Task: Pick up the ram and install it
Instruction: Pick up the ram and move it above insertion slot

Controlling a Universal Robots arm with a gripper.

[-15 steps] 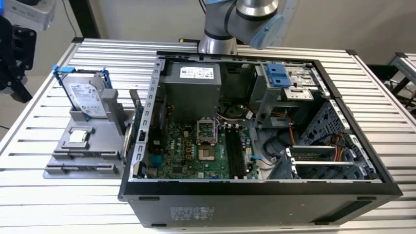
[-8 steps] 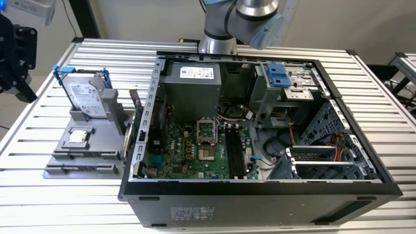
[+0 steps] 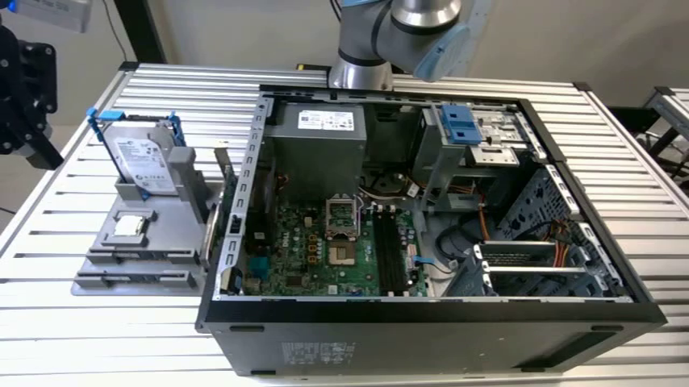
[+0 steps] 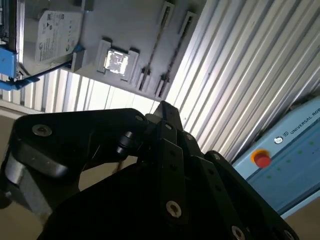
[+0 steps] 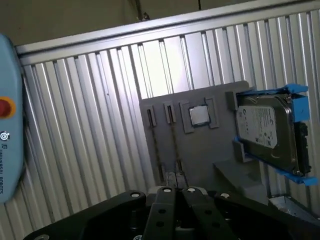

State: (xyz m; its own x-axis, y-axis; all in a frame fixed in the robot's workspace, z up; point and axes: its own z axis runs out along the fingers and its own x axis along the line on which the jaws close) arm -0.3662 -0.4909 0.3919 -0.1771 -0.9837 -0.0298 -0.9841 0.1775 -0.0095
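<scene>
— Where was the ram?

— On the flat grey plastic tray [image 3: 102, 242]. It lay on the ribbed aluminium surface [image 3: 64, 330], to the exterior view's left of the open black computer case [image 3: 431, 322]. In the first wrist view the thin, dark-edged ram stick [image 5: 156, 145] stood on edge in one long holder. A second thin stick [image 5: 175, 147] stood in the holder just beside it.

— What else sat on that tray?

— A small square silver processor chip [image 5: 199, 115] in its own recess, near the ends of the holders. Beyond it stood a silver hard drive in a bright blue frame [image 5: 265, 130], propped upright.

— And the tool?

— The black linked tool [image 5: 177, 190] hung apart from the tray and touched none of those parts. Its fingers looked pressed together, with nothing pinched between them.

— The case?

— It lay with its open side up. The green motherboard [image 3: 312, 258] showed inside, with long black slots [image 3: 393, 254] running along it. I couldn't tell whether any of those slots held a stick.
</scene>
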